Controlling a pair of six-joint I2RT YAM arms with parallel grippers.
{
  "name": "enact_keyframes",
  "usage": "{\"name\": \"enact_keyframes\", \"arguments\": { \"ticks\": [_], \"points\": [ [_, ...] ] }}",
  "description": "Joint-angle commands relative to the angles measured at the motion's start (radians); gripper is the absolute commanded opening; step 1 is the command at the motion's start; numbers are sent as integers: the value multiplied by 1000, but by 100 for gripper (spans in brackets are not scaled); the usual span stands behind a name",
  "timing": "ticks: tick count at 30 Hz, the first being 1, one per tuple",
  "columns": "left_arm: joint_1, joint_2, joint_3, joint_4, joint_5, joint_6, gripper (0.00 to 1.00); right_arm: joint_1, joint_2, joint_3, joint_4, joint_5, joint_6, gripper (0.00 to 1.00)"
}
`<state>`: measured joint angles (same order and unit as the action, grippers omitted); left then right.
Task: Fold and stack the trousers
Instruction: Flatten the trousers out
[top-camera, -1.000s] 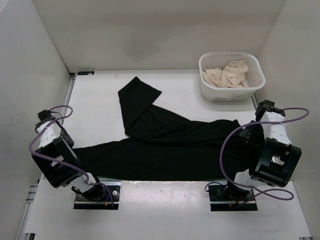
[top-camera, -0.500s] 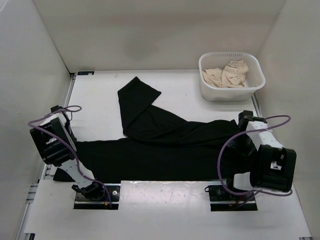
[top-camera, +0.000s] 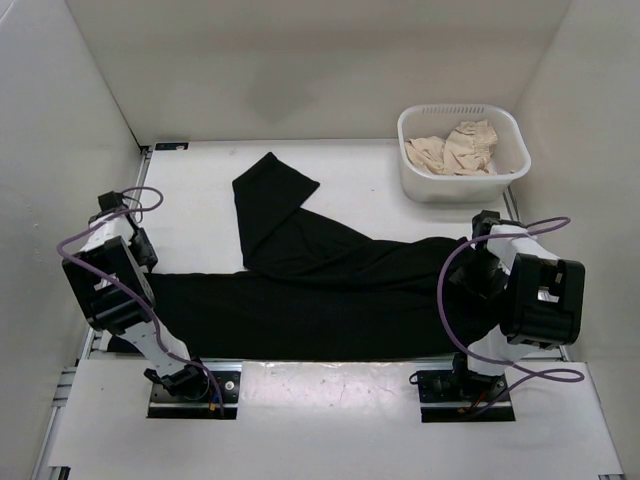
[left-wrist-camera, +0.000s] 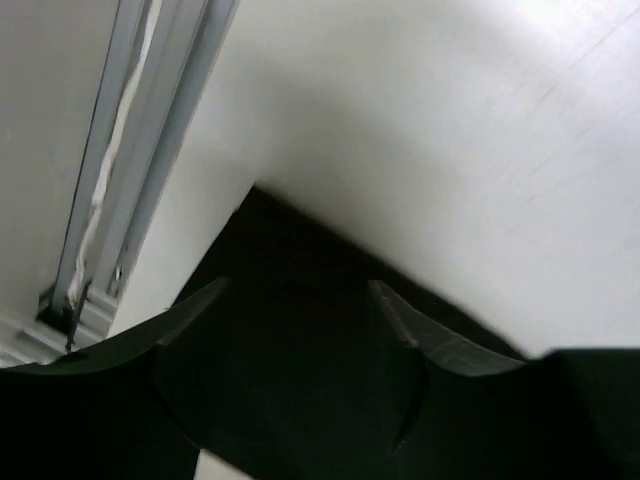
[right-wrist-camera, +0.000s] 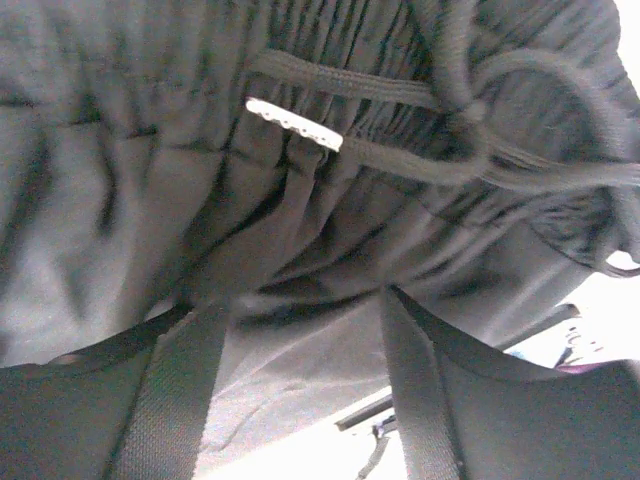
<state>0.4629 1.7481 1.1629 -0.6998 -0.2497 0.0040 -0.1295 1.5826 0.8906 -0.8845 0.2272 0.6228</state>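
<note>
Left jaws hang spread just above a leg hem (left-wrist-camera: 300, 260) of the trousers (top-camera: 330, 300), which lie stretched across the surface (top-camera: 370, 190), one leg angled toward the far side. Right jaws hang spread over the waistband (right-wrist-camera: 200, 130).

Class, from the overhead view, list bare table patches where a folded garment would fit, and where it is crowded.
Free: the table's far-left corner, between wall and the trousers' upturned leg; the far strip between that leg and the basket. Crowded: the near half, under the trousers, flanked by the left arm and right arm.
</note>
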Motion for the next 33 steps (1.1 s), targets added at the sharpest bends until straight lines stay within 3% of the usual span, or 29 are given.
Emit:
{"name": "enact_keyframes", "arguments": {
  "ticks": [1,4,9,14,18,23,26,29,33],
  "points": [
    [14,-149,-22,-36,-4,-4,68,5,-96,67,-39,72,-3,67],
    [-30,-211,49,-78,91,-4,73,5,-165,137,-105,97,-14,70],
    [-295,-142,346,-135,164,-4,74,-13,-185,312,-165,55,-14,75],
    [-657,130,562,-144,142,-4,78,-45,-69,439,-35,-23,18,76],
    [-791,366,756,-144,152,-4,82,-45,115,545,2,-23,41,76],
    [-837,580,957,-122,89,-4,84,-55,307,622,38,-41,75,76],
    [-848,625,930,-102,90,-4,82,-45,379,622,47,-54,100,75],
    [-848,637,879,-87,81,-4,78,-36,431,608,38,-38,126,67],
    [-848,637,810,-66,37,-4,62,-36,453,548,62,-38,135,53]
  ]
}}
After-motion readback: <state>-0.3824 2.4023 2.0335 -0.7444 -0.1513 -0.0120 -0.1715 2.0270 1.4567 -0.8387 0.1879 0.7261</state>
